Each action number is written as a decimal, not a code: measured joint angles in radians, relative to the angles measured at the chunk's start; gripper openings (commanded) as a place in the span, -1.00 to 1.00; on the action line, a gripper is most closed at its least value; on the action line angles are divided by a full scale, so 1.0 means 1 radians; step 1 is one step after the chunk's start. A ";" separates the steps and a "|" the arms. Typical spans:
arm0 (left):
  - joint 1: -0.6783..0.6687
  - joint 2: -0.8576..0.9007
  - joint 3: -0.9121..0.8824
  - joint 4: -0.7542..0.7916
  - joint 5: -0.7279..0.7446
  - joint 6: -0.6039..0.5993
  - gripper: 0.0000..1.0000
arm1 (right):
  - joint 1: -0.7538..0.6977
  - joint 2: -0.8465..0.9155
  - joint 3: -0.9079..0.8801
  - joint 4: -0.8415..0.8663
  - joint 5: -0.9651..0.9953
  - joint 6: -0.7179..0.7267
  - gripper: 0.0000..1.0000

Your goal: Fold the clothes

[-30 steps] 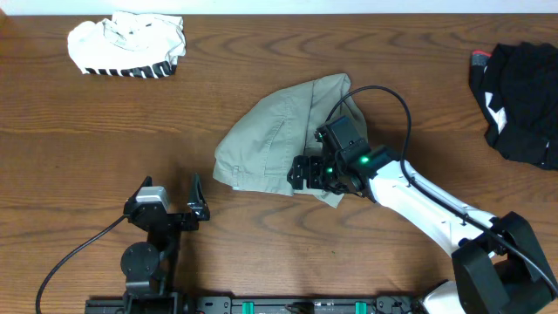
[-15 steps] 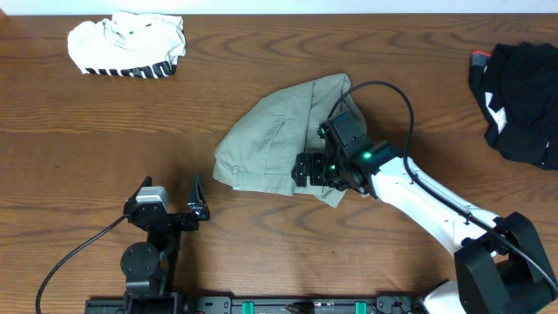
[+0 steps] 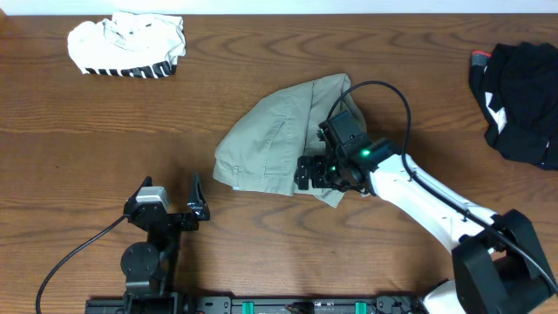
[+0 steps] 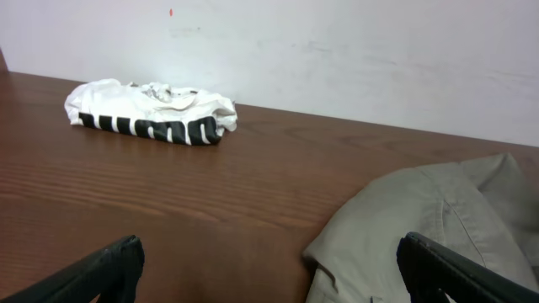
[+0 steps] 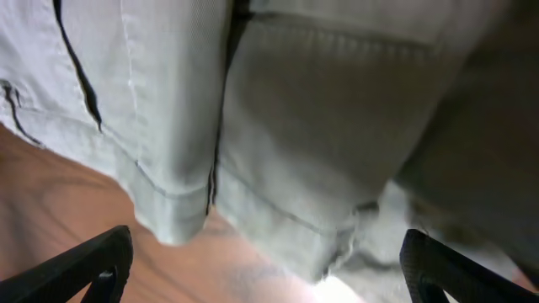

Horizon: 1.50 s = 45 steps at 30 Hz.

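The khaki-grey shorts (image 3: 275, 139) lie crumpled in the middle of the table; they also show in the left wrist view (image 4: 421, 227) and fill the right wrist view (image 5: 278, 109). My right gripper (image 3: 324, 174) hangs open over their near right hem, nothing between its fingers (image 5: 265, 269). My left gripper (image 3: 179, 209) is open and empty at the near left, well short of the shorts (image 4: 265, 269). A white garment with black stripes (image 3: 129, 44) lies at the far left, also in the left wrist view (image 4: 152, 114). A black garment (image 3: 520, 100) lies at the right edge.
The brown wooden table (image 3: 105, 131) is bare between the garments. A black cable (image 3: 388, 92) loops over the right arm above the shorts. A pale wall (image 4: 337, 42) stands behind the far edge.
My right gripper has shifted slightly to the right over the shorts' hem. The left arm and the garments have not moved.
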 measured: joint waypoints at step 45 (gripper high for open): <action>0.000 0.000 0.000 0.000 0.000 0.000 0.96 | 0.072 0.108 -0.006 0.240 -0.047 0.128 0.41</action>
